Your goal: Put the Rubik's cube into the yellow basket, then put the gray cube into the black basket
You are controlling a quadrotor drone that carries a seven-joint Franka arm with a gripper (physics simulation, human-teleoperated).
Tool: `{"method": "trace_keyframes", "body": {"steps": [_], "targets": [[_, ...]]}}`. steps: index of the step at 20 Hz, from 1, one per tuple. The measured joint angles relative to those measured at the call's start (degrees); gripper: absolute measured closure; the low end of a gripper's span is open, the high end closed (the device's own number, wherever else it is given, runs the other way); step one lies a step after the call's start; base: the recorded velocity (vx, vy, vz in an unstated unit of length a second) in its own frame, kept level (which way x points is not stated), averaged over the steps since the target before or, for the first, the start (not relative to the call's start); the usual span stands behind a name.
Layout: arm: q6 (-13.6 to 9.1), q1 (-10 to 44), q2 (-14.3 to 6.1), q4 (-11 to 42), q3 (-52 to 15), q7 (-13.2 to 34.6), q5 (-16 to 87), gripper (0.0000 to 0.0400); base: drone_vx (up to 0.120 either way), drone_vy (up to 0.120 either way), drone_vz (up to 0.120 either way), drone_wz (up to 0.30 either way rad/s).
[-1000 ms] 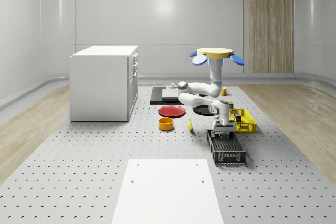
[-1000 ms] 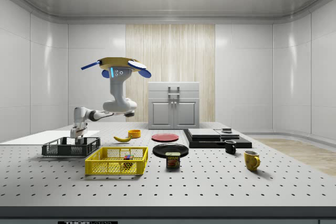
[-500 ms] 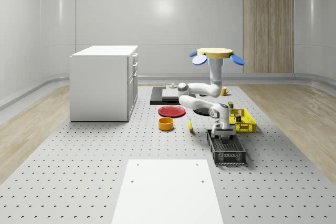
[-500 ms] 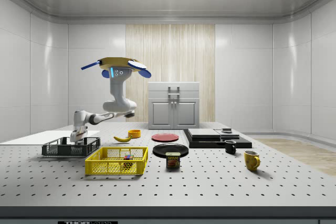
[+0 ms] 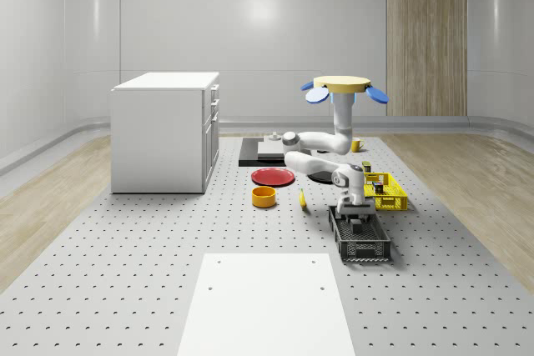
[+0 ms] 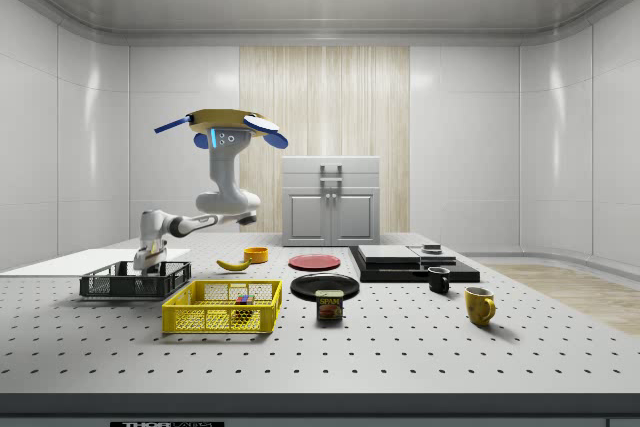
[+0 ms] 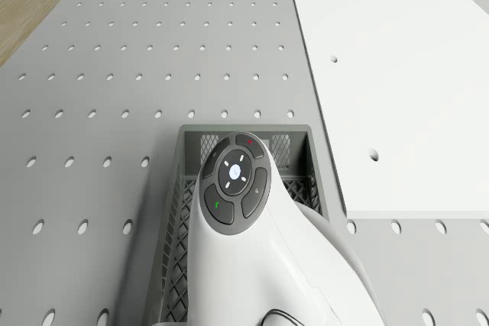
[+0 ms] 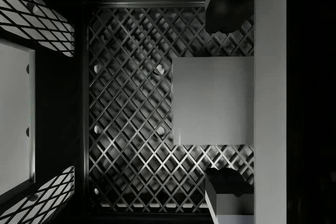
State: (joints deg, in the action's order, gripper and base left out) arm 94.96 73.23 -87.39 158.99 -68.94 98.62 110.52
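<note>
The drone (image 5: 344, 85) hovers above the table behind the baskets, its white arm bent down into the black basket (image 5: 367, 248). In the wrist view the gray cube (image 8: 212, 100) lies on the basket's mesh floor (image 8: 131, 103). My gripper (image 8: 229, 100) is open over it, and each dark fingertip (image 8: 229, 9) stands a gap away from the cube's side. From the side, the gripper (image 6: 143, 267) sits low inside the black basket (image 6: 110, 285). The Rubik's cube (image 6: 243, 299) rests in the yellow basket (image 6: 222, 319), also the yellow basket (image 5: 394, 199) beside the black one.
A banana (image 5: 302, 198), an orange bowl (image 5: 264, 197) and a red plate (image 5: 274, 177) lie on the whole-scene view's left of the baskets. A white cabinet (image 5: 167, 131) stands further left. A white sheet (image 5: 267, 302) covers the near table. A can (image 6: 329, 305) and mugs (image 6: 479, 305) sit past the yellow basket.
The arm lowered the gripper deeper into the black basket over the first half second. Since then it has barely moved. The drone has kept its place.
</note>
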Motion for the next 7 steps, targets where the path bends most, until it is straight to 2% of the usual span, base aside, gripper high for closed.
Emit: {"method": "trace_keyframes", "body": {"steps": [7], "targets": [[-1.1,-0.5,0.04,0.81,-2.41,-0.02,-2.2,0.0003,0.0,0.0,0.0,0.0]]}}
